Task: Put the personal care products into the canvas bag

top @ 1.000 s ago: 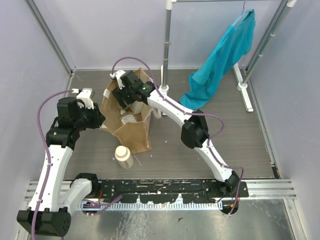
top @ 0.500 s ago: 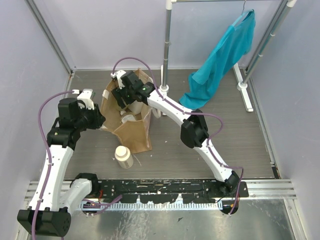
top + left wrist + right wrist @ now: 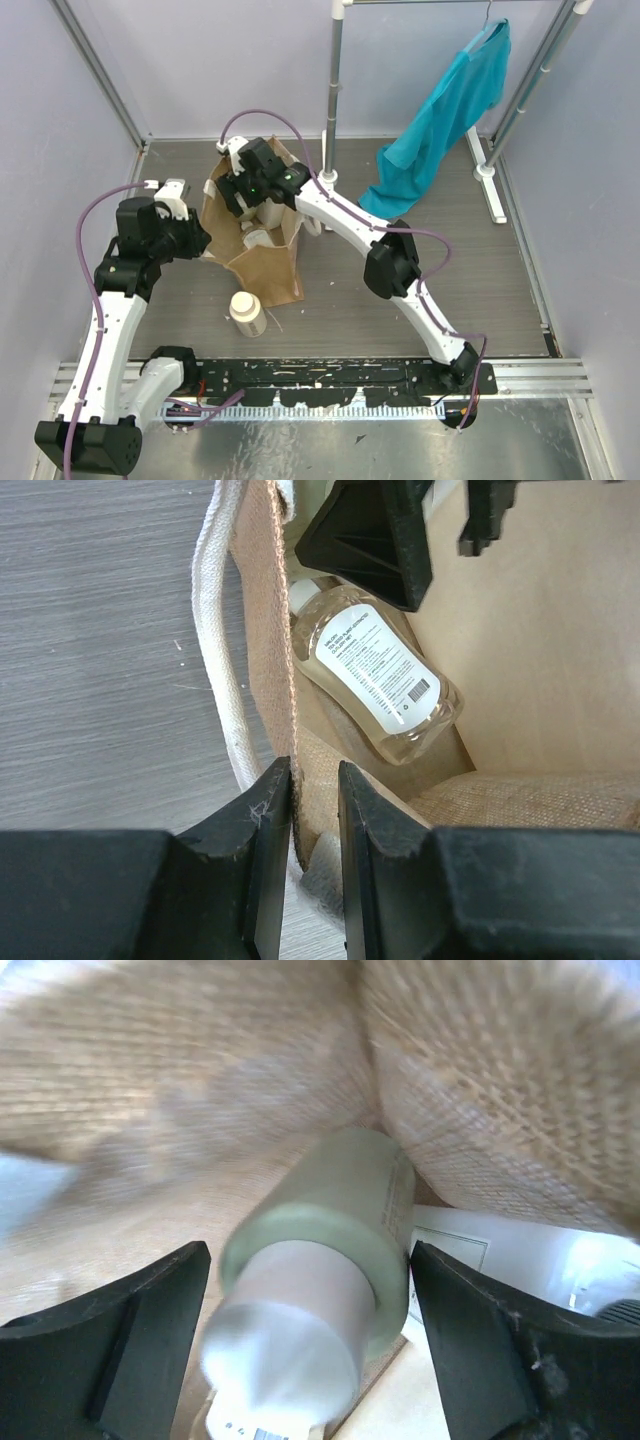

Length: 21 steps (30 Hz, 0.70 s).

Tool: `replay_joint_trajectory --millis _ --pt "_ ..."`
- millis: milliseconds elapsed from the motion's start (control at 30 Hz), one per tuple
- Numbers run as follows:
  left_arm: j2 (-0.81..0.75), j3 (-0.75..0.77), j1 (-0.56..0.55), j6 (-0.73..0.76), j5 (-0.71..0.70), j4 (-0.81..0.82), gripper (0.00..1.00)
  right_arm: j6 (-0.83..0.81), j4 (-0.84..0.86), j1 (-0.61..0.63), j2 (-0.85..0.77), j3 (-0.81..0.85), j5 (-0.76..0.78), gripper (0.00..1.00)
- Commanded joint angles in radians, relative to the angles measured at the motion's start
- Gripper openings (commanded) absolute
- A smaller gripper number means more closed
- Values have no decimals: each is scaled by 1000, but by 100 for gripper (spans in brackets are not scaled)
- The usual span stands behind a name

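Canvas bag (image 3: 275,270) stood upright mid-table | inside: amber bottle (image 3: 375,670) lay on its side; olive-green bottle (image 3: 340,1200) sat unclamped between spread fingers of right gripper (image 3: 310,1260) | left gripper (image 3: 312,780) pinched bag's left rim | cream bottle (image 3: 247,313) stood outside, just near of bag.

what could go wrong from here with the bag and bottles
The left hand pinches only a thin wall of the canvas bag; a slip could let the mouth sag shut. The right hand is open inside, around the olive-green bottle; withdrawing might snag the fabric and tip the bag. The cream bottle stands close beside the bag and could get knocked over.
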Motion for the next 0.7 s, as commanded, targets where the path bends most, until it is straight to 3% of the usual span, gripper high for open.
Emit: replay_joint_trajectory --millis 0,667 --pt "-15 -23 1 -1 22 19 31 3 80 29 -180 33 -38 90" --pt "-6 -12 1 -2 20 23 31 -89 11 39 -278 -45 113 94"
